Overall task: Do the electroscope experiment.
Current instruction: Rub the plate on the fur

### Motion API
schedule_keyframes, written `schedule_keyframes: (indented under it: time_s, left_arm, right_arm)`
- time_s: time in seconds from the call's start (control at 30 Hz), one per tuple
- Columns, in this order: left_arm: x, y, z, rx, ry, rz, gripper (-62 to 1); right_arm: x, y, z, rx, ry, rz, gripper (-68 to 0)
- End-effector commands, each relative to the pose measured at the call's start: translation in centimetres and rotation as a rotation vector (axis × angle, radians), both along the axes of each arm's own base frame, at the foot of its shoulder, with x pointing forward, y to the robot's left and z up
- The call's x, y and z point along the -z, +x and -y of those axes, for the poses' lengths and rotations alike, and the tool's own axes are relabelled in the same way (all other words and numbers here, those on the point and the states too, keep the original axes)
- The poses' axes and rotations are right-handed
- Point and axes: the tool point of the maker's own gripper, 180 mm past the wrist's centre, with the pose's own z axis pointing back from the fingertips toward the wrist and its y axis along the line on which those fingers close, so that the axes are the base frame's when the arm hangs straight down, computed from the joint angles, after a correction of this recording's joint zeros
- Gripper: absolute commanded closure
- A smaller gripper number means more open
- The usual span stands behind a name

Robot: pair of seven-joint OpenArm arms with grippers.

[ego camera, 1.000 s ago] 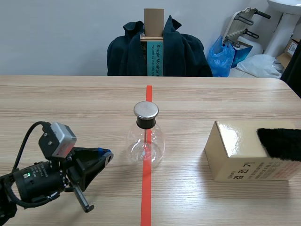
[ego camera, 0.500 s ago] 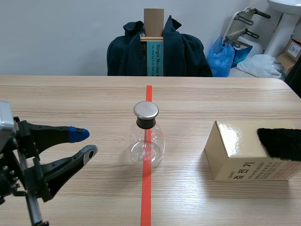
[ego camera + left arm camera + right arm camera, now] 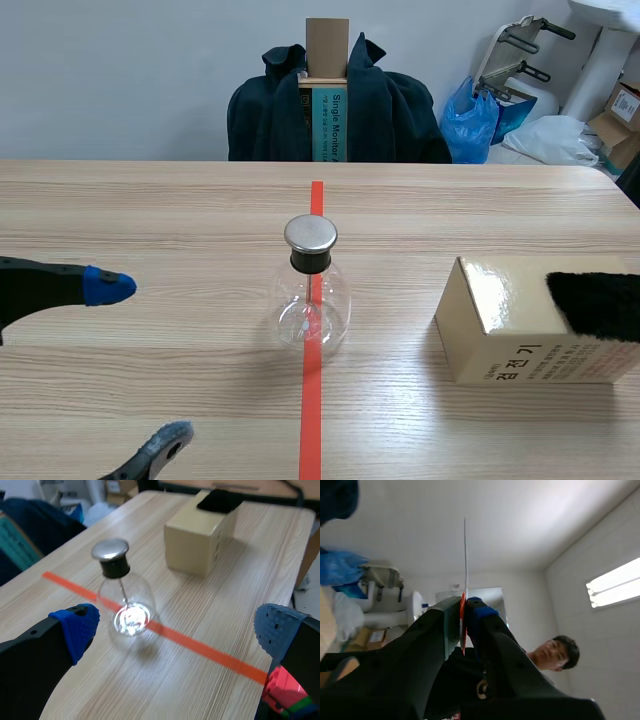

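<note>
Electroscope flask (image 3: 311, 300) stands upright mid-bench (image 3: 150, 200) on the red tape line, metal cap (image 3: 311, 234) up. Cardboard box (image 3: 520, 330) w/ black fur pad (image 3: 600, 300) on top sits well to its right. Left hand (image 3: 135, 365) spread wide, empty, flask ahead of it. Only right wrist view shows right hand (image 3: 463, 617): clamped on a thin pale strip (image 3: 465, 555) pointing twd ceiling.

There is one glass flask electroscope (image 3: 311, 300), one gold cardboard box (image 3: 510, 340), one black fuzzy cloth (image 3: 598, 305) (it lies on the box) and one thin strip (image 3: 465, 555).
</note>
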Motion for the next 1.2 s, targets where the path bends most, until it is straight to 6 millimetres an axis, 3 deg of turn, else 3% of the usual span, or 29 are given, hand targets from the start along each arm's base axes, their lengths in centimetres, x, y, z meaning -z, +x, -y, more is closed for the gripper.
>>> schedule_keyframes:
  time_s: [0.0,0.27,0.47,0.67,0.9,1.17]
  left_arm:
    - [-0.7,-0.2,0.4,0.008,-0.003,0.018,-62.3]
    - [-1.6,-1.2,0.5,0.007,0.026,0.016,-62.3]
    - [-1.2,-1.2,0.4,0.003,0.061,-0.001,-62.3]
    - [-1.2,-1.1,0.4,0.001,0.061,0.002,-62.3]
    - [-1.7,-1.1,0.5,0.000,0.036,0.012,-62.3]
    - [-1.7,-0.8,0.3,-0.016,0.048,0.030,-62.3]
  right_arm:
    - [0.6,-0.7,0.2,0.000,0.002,0.000,-0.6]
    - [8.8,-5.3,2.3,0.007,-0.027,-0.206,-0.6]
    - [12.7,-6.3,4.2,0.026,-0.039,-0.241,-0.6]
    - [15.0,-4.7,5.8,0.104,0.004,-0.223,-0.6]
    - [15.1,-2.5,6.8,0.158,0.038,-0.164,-0.6]
    - [17.7,-2.9,6.0,0.153,0.061,-0.273,-0.6]
